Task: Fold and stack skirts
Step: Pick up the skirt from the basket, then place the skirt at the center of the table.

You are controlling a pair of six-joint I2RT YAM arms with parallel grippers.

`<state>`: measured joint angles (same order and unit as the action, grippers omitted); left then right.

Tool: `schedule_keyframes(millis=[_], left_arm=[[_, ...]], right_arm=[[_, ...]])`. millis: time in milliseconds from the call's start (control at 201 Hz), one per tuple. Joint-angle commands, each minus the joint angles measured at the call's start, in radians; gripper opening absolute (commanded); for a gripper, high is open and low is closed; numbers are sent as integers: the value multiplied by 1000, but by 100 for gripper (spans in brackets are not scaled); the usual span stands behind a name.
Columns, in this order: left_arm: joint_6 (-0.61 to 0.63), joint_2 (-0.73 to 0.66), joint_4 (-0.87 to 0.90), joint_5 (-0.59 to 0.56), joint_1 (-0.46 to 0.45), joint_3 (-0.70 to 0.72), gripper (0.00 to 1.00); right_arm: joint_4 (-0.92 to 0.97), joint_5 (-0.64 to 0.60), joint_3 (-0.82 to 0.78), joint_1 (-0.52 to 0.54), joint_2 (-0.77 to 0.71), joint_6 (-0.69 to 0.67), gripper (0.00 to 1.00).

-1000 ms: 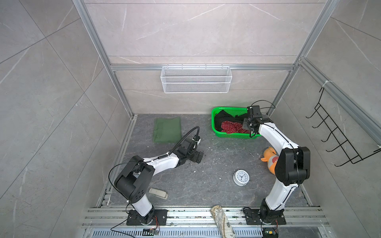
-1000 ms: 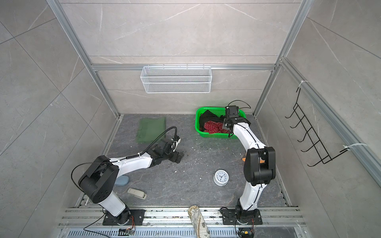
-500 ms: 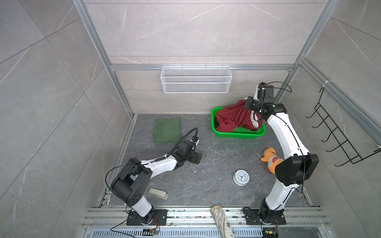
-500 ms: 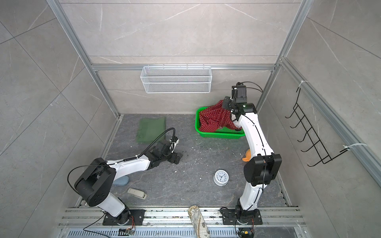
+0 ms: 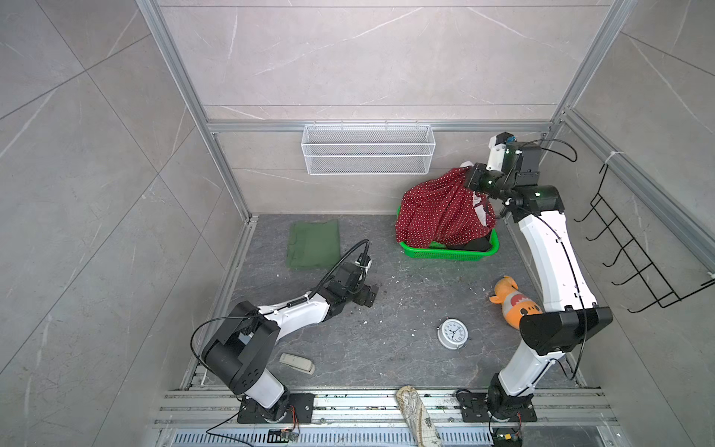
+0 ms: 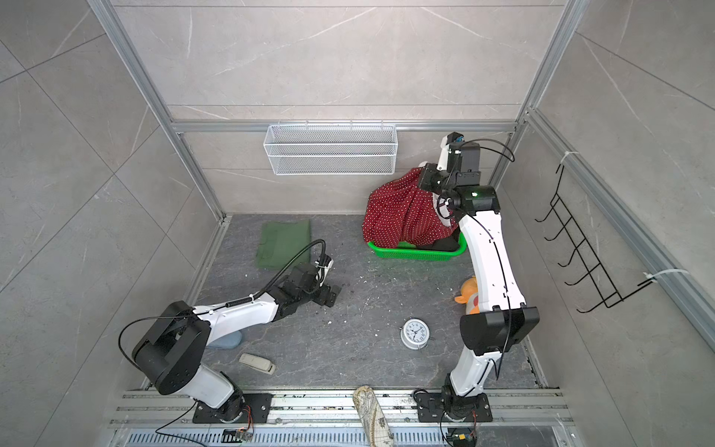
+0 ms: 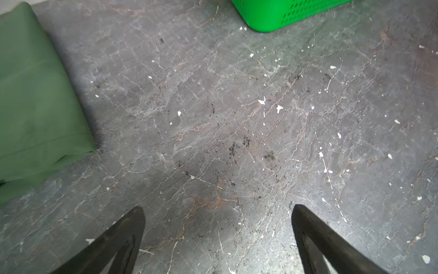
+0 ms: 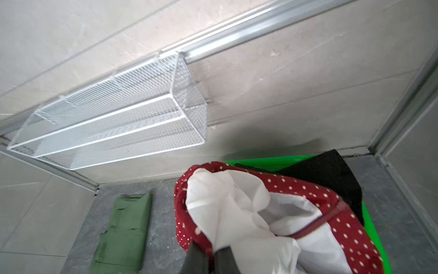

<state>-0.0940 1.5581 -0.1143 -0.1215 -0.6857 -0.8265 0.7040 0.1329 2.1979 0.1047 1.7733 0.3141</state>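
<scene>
3 skirts, 2 containers, 2 grippers.

1 green plastic basket, right of centre in both top views, on the floor by the back wall. It holds 1 black skirt.
1 red polka-dot skirt, white-lined, hangs above that basket with its hem down at the rim. The right gripper is pinched on its top edge.
1 white wire mesh basket, upper centre, mounted on the back wall.
1 olive green skirt, folded flat on the floor, left of centre, well apart from the green basket.
1 left gripper, low over the floor at centre, jaws wide apart.
1 alarm clock, 1 orange plush fish toy and 1 beige patterned cloth roll, all lower right.
</scene>
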Motion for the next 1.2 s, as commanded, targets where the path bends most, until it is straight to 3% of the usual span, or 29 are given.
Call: schedule_keyframes(millis=[0,334,498,628,767,932,1191], left_arm=[[5,-51,-45,-42,-4,12,100],[-19,-127,-86,-102,-3,65,100],[-17,-189,-94,-120,-3,104,100],[2,-256,-86,-137,-3,134,99],[39,-335,-50,-150,-4,152,99],[83,-433,-12,-153,-3,171,98],[118,-502,84,-170,-2,170,97]], right_arm=[[13,143,127,4,-54,-34,0],[33,458,268,4,-77,-36,0],[12,625,206,4,-129,2,0],[-8,736,52,31,-185,10,0],[-3,659,-198,123,-269,-88,0],[-123,514,-576,223,-344,-77,0],[-194,295,-914,398,-274,-29,0]])
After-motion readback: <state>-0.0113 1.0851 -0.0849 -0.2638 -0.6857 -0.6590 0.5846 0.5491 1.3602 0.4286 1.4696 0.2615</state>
